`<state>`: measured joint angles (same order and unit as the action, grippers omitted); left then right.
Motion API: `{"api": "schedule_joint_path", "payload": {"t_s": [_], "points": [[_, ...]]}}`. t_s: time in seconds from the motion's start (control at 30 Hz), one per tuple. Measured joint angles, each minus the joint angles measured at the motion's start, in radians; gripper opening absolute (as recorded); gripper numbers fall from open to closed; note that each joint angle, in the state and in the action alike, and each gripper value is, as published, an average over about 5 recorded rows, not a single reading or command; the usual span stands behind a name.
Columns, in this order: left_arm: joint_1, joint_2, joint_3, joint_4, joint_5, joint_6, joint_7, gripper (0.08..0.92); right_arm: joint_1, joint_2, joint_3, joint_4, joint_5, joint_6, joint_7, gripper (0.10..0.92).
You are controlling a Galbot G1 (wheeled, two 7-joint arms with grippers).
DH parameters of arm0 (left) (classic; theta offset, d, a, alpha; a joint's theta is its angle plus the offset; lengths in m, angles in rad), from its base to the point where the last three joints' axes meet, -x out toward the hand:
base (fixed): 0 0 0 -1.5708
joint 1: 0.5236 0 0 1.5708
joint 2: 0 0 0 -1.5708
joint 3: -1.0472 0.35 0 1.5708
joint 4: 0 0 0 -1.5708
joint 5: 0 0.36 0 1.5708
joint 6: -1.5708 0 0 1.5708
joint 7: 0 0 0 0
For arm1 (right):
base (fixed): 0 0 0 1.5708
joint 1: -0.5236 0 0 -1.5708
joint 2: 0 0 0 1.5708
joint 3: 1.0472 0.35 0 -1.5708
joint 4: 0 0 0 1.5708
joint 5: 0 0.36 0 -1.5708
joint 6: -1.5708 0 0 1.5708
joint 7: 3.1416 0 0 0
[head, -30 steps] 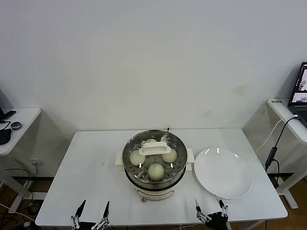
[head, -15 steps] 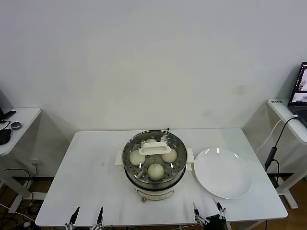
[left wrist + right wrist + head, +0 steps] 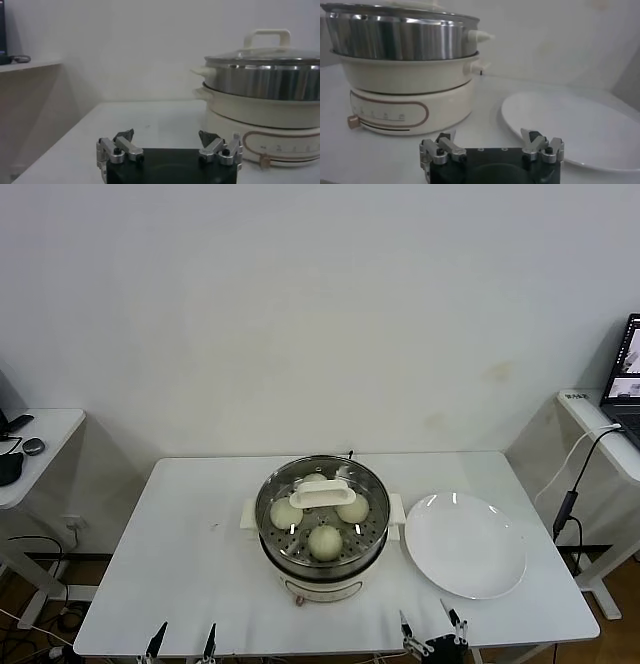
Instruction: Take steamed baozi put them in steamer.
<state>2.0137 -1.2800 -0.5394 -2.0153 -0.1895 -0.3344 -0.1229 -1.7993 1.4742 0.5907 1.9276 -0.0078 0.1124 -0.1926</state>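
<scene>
On my wrist feeds each pincer, left pincer (image 3: pixel 166 143) and right pincer (image 3: pixel 492 144), has a black block body carrying two silver metal fingers (image 3: pixel 125 148) with dark tips. Black round screws sit in the silver finger links (image 3: pixel 543 149). From my head camera I only see thin silver-and-black prongs.

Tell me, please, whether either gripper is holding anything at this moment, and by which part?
Nothing is held. The left gripper and right gripper are both open and empty at the table's near edge, in front of the steamer.
</scene>
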Motion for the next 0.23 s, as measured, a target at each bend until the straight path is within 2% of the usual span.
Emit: {"api": "schedule_joint_path", "payload": {"t_s": [0.23], "points": [[0.003,0.001,0.0,0.005,0.007,0.0,0.005,0.823,-0.003,-0.001,-0.001,0.004,-0.003,0.002,-0.001,0.823]]}}
